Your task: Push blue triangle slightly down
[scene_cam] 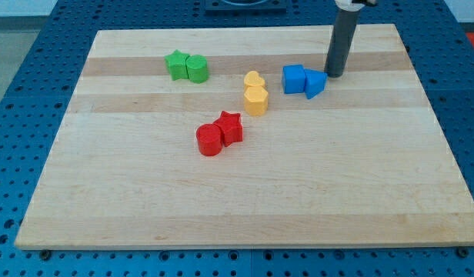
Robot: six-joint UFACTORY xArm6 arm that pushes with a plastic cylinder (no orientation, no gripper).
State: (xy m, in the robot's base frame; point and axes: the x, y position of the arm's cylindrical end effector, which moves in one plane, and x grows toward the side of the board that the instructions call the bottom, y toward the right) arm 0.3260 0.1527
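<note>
Rod has no claw and holds nothing, its tip sits just above-right of the blue triangle, which touches the blue block at the surface upper right; downward push apparently still to do.

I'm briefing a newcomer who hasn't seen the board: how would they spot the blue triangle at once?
Start at the dark rod on the wooden board's upper right; my tip rests there. The blue triangle sits just below-left of it. It touches a blue cube-like block on its left, but is wedge-shaped.
</note>
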